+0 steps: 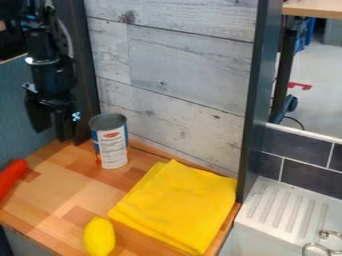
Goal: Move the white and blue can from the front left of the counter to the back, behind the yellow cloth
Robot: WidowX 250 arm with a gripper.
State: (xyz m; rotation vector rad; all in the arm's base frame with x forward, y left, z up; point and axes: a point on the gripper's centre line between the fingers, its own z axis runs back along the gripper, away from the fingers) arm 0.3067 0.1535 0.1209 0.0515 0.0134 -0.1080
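A black gripper (53,134) hangs at the upper left, above the back of a wooden table (57,175). Its two dark fingers stand apart, with nothing seen between them; dark shapes blend around them, so exactly how wide they spread is hard to make out. Just beside it, to the right, an open-topped can (112,147) with a white and blue label stands upright on the table; its inside is too dark to read. Right of the can lies a folded yellow cloth (177,205). A yellow lemon-shaped object (99,236) sits near the front, reaching the bottom edge. At the left edge, a red-orange object (9,175) is cut off.
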